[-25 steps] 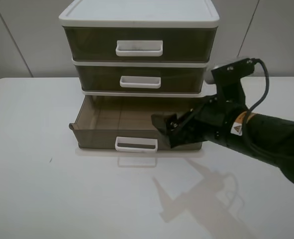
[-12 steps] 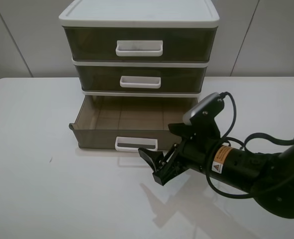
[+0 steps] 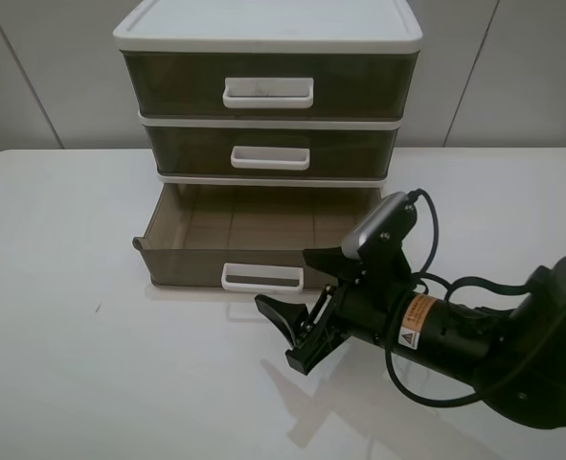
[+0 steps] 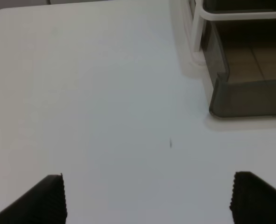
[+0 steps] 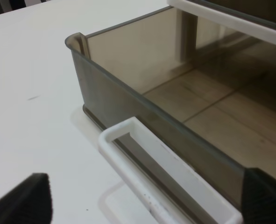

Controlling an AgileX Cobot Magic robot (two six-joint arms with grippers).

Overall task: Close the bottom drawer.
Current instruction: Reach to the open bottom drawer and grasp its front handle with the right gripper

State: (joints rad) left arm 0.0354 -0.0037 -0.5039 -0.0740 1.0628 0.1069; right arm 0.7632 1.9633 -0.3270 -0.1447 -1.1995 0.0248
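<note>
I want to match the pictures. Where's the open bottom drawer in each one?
Exterior high: bottom drawer mid-picture, pulled out under the middle drawer.
Left wrist: only its front corner shows.
Right wrist: drawer fills most of the view.
Shared landmark: that rounded front corner.

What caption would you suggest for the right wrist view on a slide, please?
Open fingers poised before the white handle of the pulled-out bottom drawer.

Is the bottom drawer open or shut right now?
Open. The bottom drawer juts forward from the cabinet, its floor exposed to the camera above.
</note>
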